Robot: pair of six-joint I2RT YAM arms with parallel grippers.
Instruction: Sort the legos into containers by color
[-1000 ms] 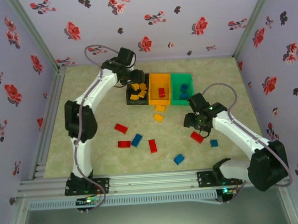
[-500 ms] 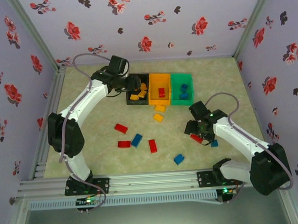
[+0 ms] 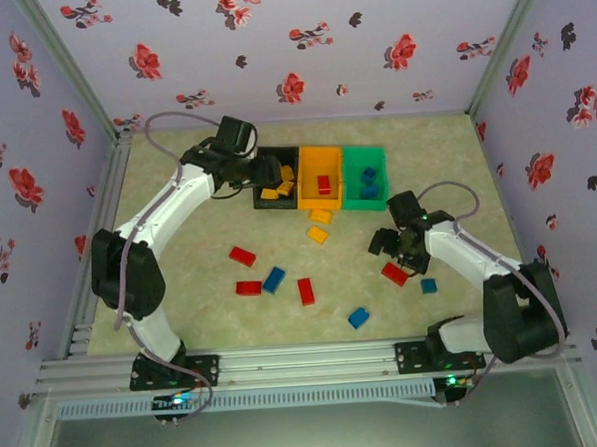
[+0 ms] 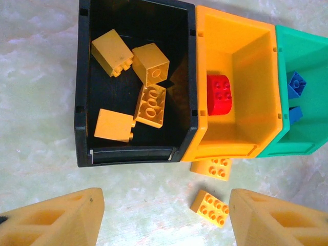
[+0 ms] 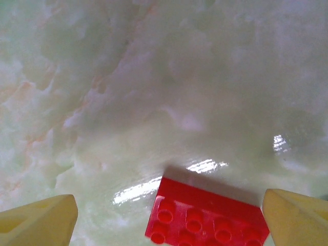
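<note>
Step in hand: judged to be the pick of a red brick [image 3: 394,273] by the right arm. The sorting is part done, and I count nine bricks loose on the table from above.
Next move: calls for the right gripper to come down square over that brick, centre it and press in on its sides. It must then carry it far and left to the orange bin. Risk: an off-centre close may skid the brick across the glossy surface.
Table [image 3: 202,289]: pale marbled top.
Containers: three in a row at the far centre, walls touching.
Black bin [image 4: 136,154]: on the left, holds four binned yellow bricks [image 4: 151,105].
Orange bin [image 4: 225,38]: in the middle, holds one binned red brick [image 4: 219,94].
Green bin [image 4: 292,148]: on the right, holds blue pieces [image 4: 296,84].
Left gripper [image 4: 164,220]: hangs above the table by the black bin, jaws spread, nothing between them.
Right gripper [image 3: 398,252]: right of centre, on the near side of the green bin, jaws spread wide, holding nothing.
Red brick relative to right gripper: flat on the table, studs up, between the fingers [image 5: 38,220] but off-centre. It is close beside one finger and well apart from the other; contact cannot be told.
Other loose pieces: two loose yellow bricks [image 4: 210,207] lie just on the near side of the orange bin. Three red strays [image 3: 248,287] and three blue strays [image 3: 273,279] are scattered across the near half.
</note>
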